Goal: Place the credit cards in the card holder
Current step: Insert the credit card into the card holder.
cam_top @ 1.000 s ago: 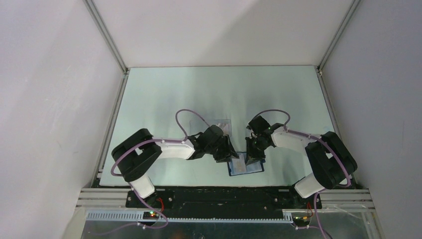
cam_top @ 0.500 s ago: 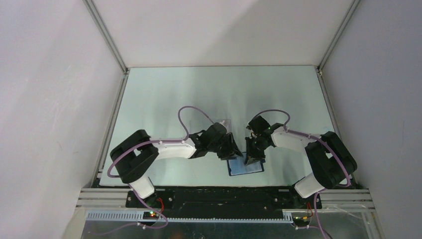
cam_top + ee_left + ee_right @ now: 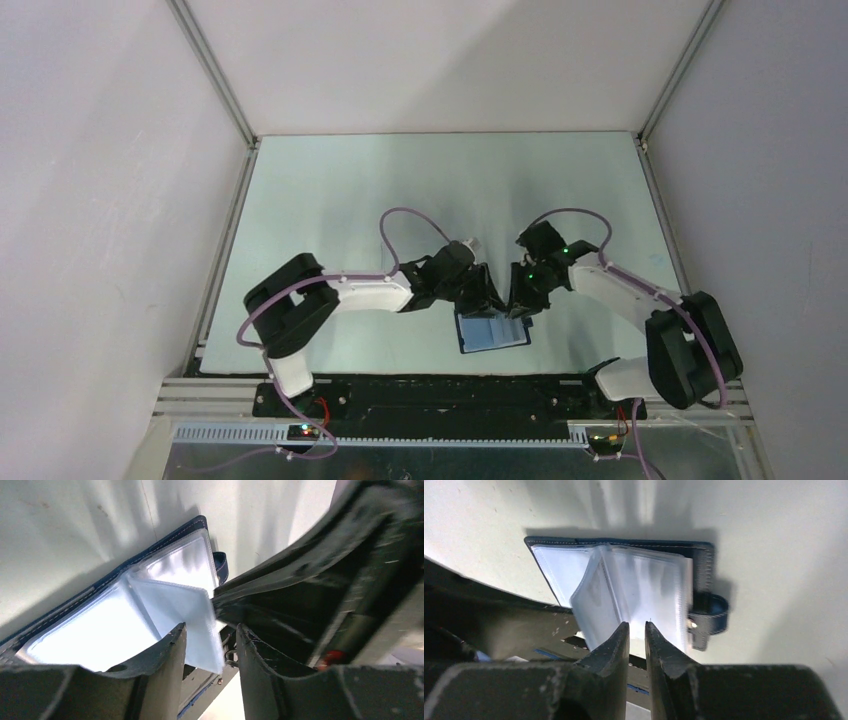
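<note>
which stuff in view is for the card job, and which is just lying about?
Job: card holder, open; its clear sleeves; card, likely, only an edge showing; left gripper; right gripper.
Not job: table; purple cables; enclosure walls.

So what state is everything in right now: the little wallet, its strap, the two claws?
card holder: open, lying flat.
clear sleeves: fanned up, one lifted.
strap: unfastened, loose at the side.
left gripper: open, a lifted sleeve's corner showing in the gap.
right gripper: open by a slit.
</note>
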Tool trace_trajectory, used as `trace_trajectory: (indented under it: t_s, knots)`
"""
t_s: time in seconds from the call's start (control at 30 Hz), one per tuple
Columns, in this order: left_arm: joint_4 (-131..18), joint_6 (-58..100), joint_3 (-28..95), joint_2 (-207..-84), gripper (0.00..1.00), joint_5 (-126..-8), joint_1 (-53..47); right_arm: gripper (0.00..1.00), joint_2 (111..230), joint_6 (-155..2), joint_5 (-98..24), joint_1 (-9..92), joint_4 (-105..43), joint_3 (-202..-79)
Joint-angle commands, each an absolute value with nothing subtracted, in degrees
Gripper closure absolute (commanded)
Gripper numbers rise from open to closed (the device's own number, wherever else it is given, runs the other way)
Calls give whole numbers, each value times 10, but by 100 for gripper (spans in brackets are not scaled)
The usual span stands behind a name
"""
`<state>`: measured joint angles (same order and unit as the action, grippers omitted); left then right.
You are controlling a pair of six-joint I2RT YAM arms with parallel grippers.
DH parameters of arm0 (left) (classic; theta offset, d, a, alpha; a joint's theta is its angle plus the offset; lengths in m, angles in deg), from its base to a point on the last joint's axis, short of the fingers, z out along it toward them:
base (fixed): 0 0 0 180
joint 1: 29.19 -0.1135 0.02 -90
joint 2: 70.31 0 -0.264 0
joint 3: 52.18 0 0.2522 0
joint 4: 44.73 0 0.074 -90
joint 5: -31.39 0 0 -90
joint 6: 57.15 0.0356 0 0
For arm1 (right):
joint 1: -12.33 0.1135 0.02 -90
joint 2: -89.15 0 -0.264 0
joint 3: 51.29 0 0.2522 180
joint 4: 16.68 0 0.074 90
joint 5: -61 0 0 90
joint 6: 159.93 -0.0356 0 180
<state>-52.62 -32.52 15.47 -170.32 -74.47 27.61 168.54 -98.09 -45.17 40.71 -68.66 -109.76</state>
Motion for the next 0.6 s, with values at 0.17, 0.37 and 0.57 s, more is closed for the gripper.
trace_trajectory:
  t_s: [0.17, 0.37, 0.57]
  knots:
    - [-502, -314, 241, -1783, 52, -786, 294, 77, 1585, -944, -430, 305, -745, -1122]
    - [-502, -319, 266, -1830, 48, -786, 301, 77, 1566, -931, -438, 279, -751, -1122]
    - [-502, -307, 263, -1811, 43, -768, 302, 77, 1570, -927, -451, 275, -749, -1124]
